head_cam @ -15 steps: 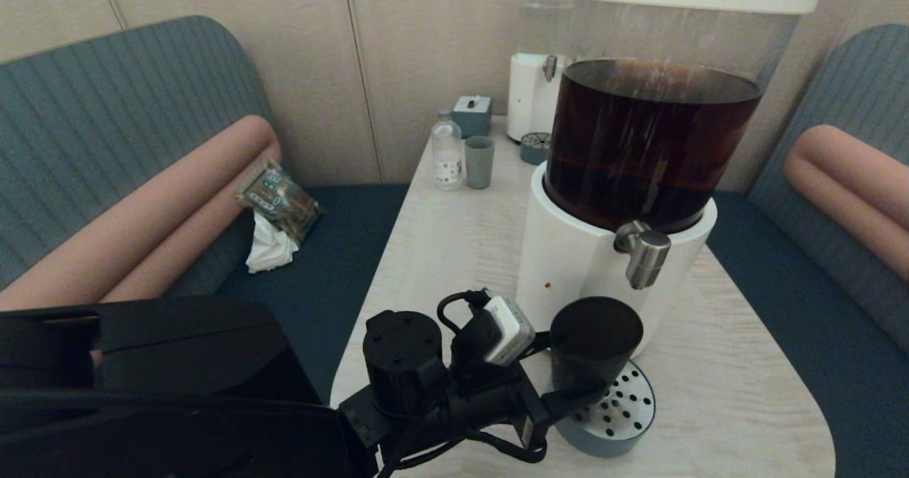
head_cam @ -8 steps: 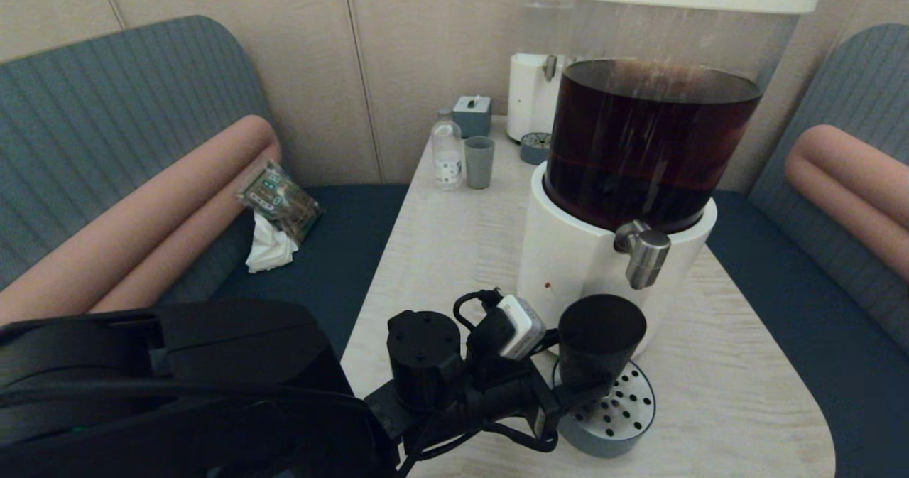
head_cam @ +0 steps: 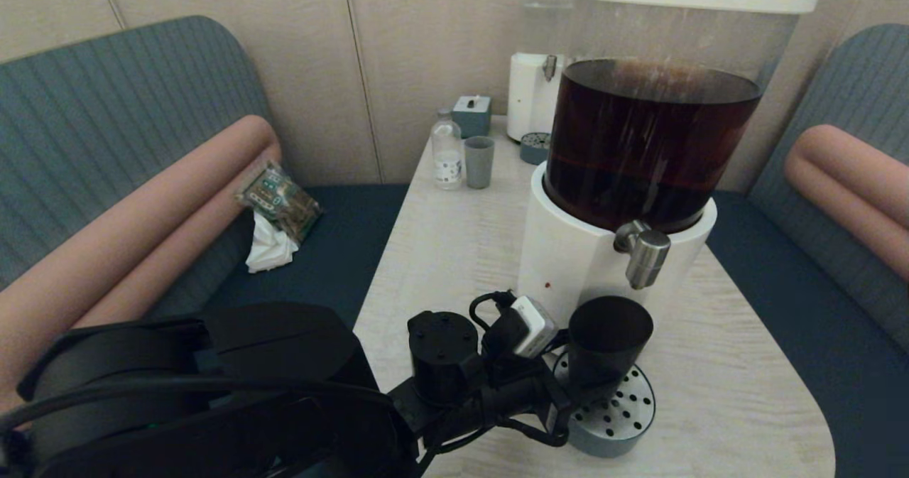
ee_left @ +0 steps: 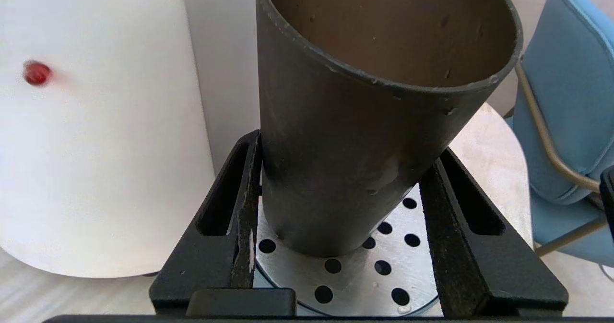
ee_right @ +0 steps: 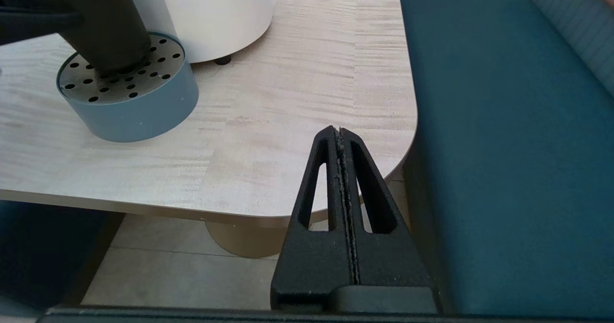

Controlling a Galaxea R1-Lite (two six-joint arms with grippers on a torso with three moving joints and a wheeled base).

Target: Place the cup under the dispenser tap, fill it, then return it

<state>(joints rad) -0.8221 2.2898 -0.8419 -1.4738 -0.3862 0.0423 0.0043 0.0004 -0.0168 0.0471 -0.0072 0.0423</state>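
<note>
The matte black cup [head_cam: 609, 336] leans slightly over the perforated steel drip tray [head_cam: 625, 410], its base at or just above the plate. My left gripper [head_cam: 579, 368] is shut on the cup [ee_left: 364, 136], one finger [ee_left: 247, 203] on each side of its lower half. The brushed-steel dispenser tap [head_cam: 645, 254] sticks out of the white base [head_cam: 568, 258] under the dark brown tank, just above the cup's rim and slightly to its right. My right gripper [ee_right: 339, 132] is parked shut and empty below the table's near right corner, outside the head view.
A pale grey-blue tumbler [head_cam: 479, 162], a small bottle [head_cam: 447, 151], a grey box [head_cam: 472, 114] and a second clear-tank dispenser [head_cam: 536, 94] stand at the table's far end. Blue benches flank the table [head_cam: 454, 251]. The rounded table edge [ee_right: 403, 155] lies near my right gripper.
My left arm has carried the cup to the right and a little farther in over the drip tray, closer to the tap. The right arm has not moved.
</note>
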